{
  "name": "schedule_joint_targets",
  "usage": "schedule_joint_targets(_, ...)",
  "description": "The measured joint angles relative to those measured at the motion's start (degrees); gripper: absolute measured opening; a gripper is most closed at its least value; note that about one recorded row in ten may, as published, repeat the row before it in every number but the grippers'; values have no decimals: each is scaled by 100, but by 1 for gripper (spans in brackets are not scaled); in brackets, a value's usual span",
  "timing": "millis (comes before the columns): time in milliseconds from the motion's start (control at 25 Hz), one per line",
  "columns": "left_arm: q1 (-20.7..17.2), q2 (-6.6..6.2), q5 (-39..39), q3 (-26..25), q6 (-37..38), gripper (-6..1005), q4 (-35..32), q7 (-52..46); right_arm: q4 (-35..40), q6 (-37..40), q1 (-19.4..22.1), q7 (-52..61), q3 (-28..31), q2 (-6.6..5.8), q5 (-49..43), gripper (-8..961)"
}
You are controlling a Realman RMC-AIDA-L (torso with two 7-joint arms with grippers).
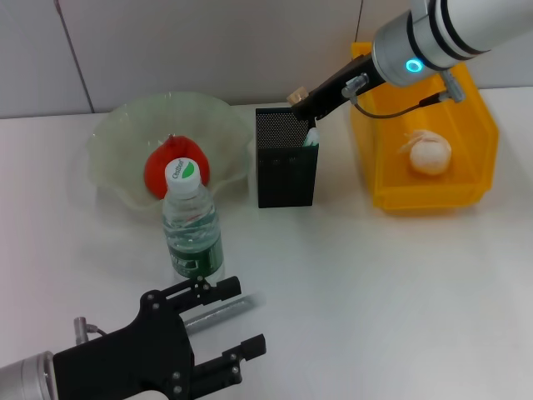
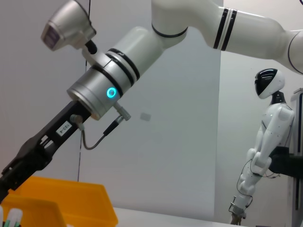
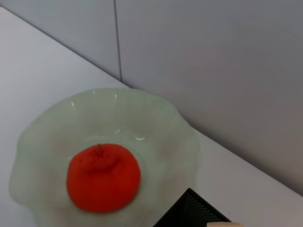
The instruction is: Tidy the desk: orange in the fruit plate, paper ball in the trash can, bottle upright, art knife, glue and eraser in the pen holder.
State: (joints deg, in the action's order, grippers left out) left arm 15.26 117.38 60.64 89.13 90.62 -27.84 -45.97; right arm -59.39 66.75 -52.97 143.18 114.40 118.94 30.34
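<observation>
Left jaws: left gripper (image 1: 218,329) hovers spread wide at the near edge of the bench (image 1: 375,300), grasping nothing, a silvery art knife (image 1: 218,312) lying between its fingers.
Risk at the knife: a low, slim handle on a flat surface may slip out if the jaws close off-centre, and the bottle (image 1: 191,223) standing upright just beyond could be knocked over by the rising arm.
Bottle: cap on, in front of the fruit plate (image 1: 117,142).
Orange (image 1: 158,171): already resting in the plate, partly hidden by the bottle cap.
Pen holder (image 1: 286,167): black mesh box at mid-bench, a white and green item, likely the glue (image 1: 311,137), poking from its top.
Right jaws: right gripper (image 1: 305,103) poised over the holder's far rim, gripping a small beige eraser (image 1: 296,95).
Risk at the holder: let go this close to the rim, the eraser might bounce outside.
Trash can (image 1: 479,125): yellow bin, far right, paper ball (image 1: 430,152) inside.
</observation>
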Motion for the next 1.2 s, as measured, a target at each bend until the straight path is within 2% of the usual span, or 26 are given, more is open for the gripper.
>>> schedule_joint_targets(440, -32, 3, 0, -16, 17, 687, -20, 0, 104, -109, -7, -10, -32, -3, 8, 379)
schedule_joint_targets(560, -49, 4, 0, -23, 41, 687, -21, 0, 24, -45, 6, -10, -38, -3, 29, 409)
schedule_joint_targets(640, -53, 4, 0, -39, 63, 687, -22, 0, -308, 118, 145, -36, -42, -2, 185, 429)
schedule_joint_targets(680, -56, -4, 1, -68, 74, 687, -19, -1, -961, 292, 485, -160, -41, -3, 548, 615)
schedule_joint_targets(720, -56, -4, 1, -68, 74, 687, -19, -1, -961, 292, 485, -160, -41, -3, 548, 647)
schedule_joint_targets(800, -59, -18, 0, -106, 75, 688, 0, -5, -1644, 425, 887, -295, -40, -5, 997, 710)
schedule_joint_targets(840, -65, -27, -1, -116, 76, 688, 7, -5, -1988, 481, 1127, -382, -33, -6, 1271, 741)
schedule_joint_targets(880, -80, -35, -8, -118, 76, 688, 5, -6, -2592, 552, 1637, -633, -14, -5, 1781, 773)
schedule_joint_targets(920, -80, -35, -8, -118, 76, 688, 5, -6, -2592, 552, 1637, -633, -14, -5, 1781, 777)
schedule_joint_targets(960, -106, -45, -19, -120, 78, 688, -7, -6, -2838, 549, 1894, -790, -13, -2, 2029, 780)
schedule_joint_targets(1040, -133, -53, -29, -119, 81, 688, -36, -12, -3184, 477, 2492, -1267, -36, 15, 2635, 788)
schedule_joint_targets(1080, -134, -62, -29, -120, 82, 688, -43, -61, -3336, 442, 3087, -1861, -42, 38, 3331, 792)
schedule_joint_targets(1120, -134, -62, -29, -120, 82, 688, -43, -61, -3336, 442, 3087, -1861, -42, 38, 3331, 795)
schedule_joint_targets(1200, -119, -75, -3, -158, 80, 688, -74, -206, -3331, 461, 3543, -2459, -36, 42, 4002, 799)
